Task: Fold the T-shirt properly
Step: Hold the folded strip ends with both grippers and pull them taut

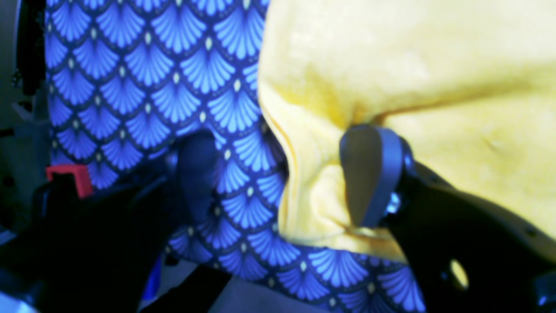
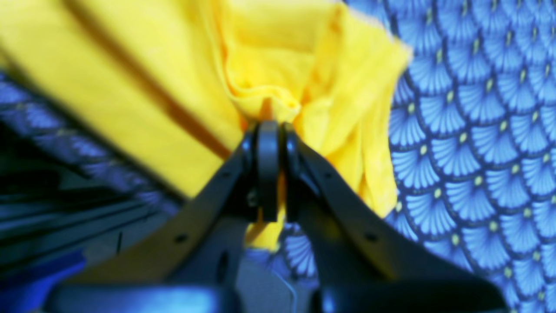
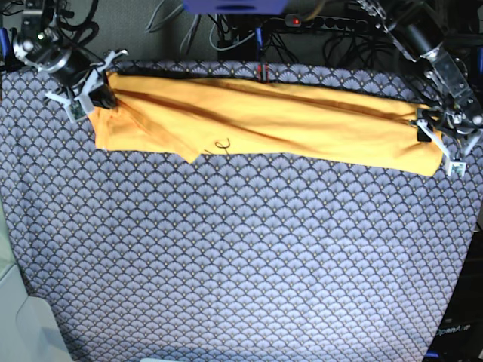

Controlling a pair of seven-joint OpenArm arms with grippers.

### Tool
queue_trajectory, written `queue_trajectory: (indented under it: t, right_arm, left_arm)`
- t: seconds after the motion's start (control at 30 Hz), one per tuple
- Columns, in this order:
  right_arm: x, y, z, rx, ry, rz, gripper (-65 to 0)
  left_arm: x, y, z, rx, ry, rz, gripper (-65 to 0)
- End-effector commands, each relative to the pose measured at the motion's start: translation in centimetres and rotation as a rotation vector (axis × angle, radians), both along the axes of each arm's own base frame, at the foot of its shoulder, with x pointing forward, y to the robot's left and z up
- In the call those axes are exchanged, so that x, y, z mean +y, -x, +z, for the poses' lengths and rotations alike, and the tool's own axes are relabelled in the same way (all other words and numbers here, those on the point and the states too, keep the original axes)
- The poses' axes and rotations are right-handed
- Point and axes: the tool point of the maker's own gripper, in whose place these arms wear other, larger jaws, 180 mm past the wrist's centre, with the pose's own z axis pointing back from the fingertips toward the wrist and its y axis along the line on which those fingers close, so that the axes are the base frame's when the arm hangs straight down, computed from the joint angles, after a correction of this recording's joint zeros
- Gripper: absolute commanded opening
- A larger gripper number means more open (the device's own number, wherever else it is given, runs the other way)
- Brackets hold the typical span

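Note:
The yellow-orange T-shirt (image 3: pixel 264 121) lies stretched in a long band across the far side of the table, with a flap hanging down near its left end. At that left end my right gripper (image 3: pixel 94 98) is shut on a bunched corner of the T-shirt (image 2: pixel 130 87), its fingertips (image 2: pixel 269 126) pressed together on the cloth. My left gripper (image 3: pixel 439 142) is at the band's right end. In the left wrist view the left gripper (image 1: pixel 282 178) is open wide, with the T-shirt (image 1: pixel 412 65) edge lying between the fingers. One finger (image 1: pixel 369 174) rests on the cloth and the other stands over the tablecloth.
A blue-grey fan-patterned tablecloth (image 3: pixel 241 249) covers the whole table. Cables and a power strip (image 3: pixel 332 21) run behind the far edge. A white object (image 3: pixel 23 324) sits past the table's near left corner. A small red part (image 1: pixel 69 176) shows by the left arm.

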Motion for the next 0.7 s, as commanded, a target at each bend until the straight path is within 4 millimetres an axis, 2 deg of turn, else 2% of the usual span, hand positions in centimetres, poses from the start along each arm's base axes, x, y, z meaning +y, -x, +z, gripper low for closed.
queue_trajectory:
  t: [0.0,0.27,0.67]
  right_arm:
    - [-0.8,-0.5,0.4,-0.021,0.009,-0.001,-65.0]
    - [-2.0,-1.0,-0.5,0.003,0.018,-0.016,-65.0]
    - [-1.8,-0.8,-0.9,0.015,0.012,-0.015,-65.0]
  left_arm:
    - [-0.1,2.6,-1.7,0.133,-0.006,-0.001,-18.9]
    - [0.5,2.6,-1.4,0.133,-0.02,0.002,-18.9]
    - [0.6,1.9,-0.8,0.106,-0.02,0.001,-18.8]
